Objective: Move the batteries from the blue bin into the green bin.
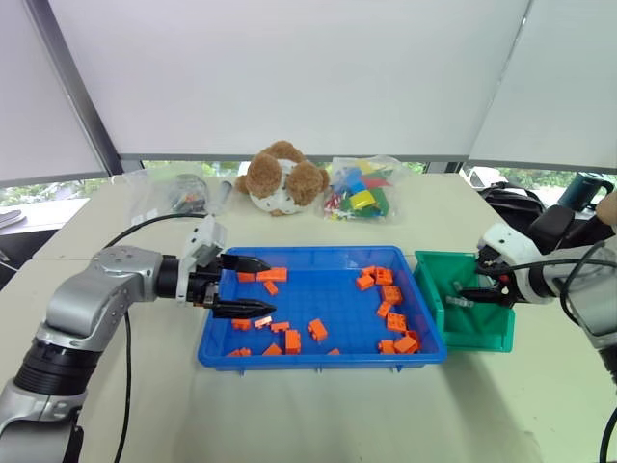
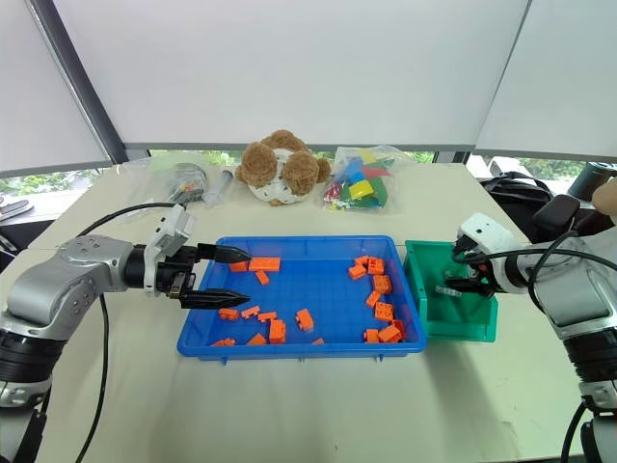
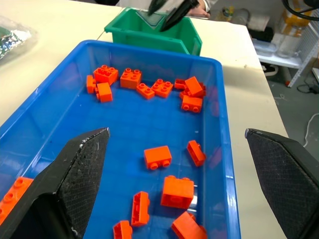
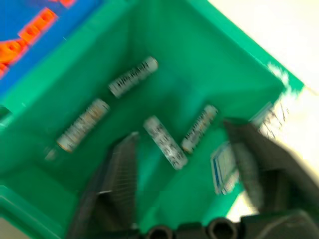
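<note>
Four batteries [image 4: 162, 142] inside green bin [image 1: 436, 289]; right hand [image 4: 182, 164] above, spread apart, empty. Left hand [image 1: 256, 285] wide apart, empty, over blue bin [image 1: 318, 361].

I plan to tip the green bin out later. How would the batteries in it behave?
The batteries are smooth cylinders lying loose on the floor of the green bin, so they would probably roll and scatter. They look rigid, likely heavy for their size.

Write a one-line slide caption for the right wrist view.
Right gripper, jaws open, above the green bin, where four batteries lie on the bottom.
</note>
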Available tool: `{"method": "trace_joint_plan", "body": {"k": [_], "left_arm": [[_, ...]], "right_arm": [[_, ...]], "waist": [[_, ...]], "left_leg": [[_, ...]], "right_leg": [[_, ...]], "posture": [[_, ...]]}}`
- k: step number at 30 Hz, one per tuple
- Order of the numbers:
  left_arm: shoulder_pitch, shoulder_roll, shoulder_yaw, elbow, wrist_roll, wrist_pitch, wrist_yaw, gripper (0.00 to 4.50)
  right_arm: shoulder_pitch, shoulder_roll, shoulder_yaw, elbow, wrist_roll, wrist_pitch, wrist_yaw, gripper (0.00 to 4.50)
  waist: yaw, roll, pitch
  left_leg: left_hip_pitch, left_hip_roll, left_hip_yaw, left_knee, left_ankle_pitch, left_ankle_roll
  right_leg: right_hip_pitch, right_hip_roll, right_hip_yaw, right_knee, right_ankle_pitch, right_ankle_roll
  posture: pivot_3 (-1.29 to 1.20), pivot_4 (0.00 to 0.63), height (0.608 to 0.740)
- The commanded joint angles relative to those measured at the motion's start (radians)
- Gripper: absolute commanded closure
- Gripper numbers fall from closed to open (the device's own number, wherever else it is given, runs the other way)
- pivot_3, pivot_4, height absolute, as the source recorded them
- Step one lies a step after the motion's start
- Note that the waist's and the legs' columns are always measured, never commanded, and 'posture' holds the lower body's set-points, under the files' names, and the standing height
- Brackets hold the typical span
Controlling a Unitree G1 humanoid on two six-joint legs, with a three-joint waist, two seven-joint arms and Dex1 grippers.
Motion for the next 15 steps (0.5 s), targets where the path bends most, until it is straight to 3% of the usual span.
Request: {"method": "trace_joint_plan", "body": {"k": [1, 6, 15], "left_arm": [[-0.016, 0.016, 0.025, -0.015, -0.009, 0.002, -0.005, 0.0], [-0.012, 0.025, 0.044, -0.022, -0.03, 0.024, -0.006, 0.0], [-0.007, 0.027, 0.051, -0.013, -0.046, 0.034, -0.015, 0.0]], "right_arm": [[-0.028, -0.048, -0.064, -0.08, 0.052, -0.031, 0.036, 0.02], [-0.033, -0.061, -0.121, -0.235, 0.19, -0.001, 0.116, 0.02], [0.028, -0.097, -0.137, -0.469, 0.324, 0.109, 0.126, 0.02]], "waist": [[0.0, 0.0, 0.0], [0.0, 0.0, 0.0], [0.004, 0.0, 0.0]], "left_leg": [[0.0, 0.0, 0.0, 0.0, 0.0, 0.0], [0.0, 0.0, 0.0, 0.0, 0.0, 0.0], [0.0, 0.0, -0.001, 0.0, 0.0, 0.0]], "right_leg": [[0.0, 0.0, 0.0, 0.0, 0.0, 0.0], [0.0, 0.0, 0.0, 0.0, 0.0, 0.0], [0.0, 0.0, 0.0, 0.0, 0.0, 0.0]], "posture": [[0.0, 0.15, 0.733], [0.0, 0.15, 0.733], [0.0, 0.15, 0.733]]}}
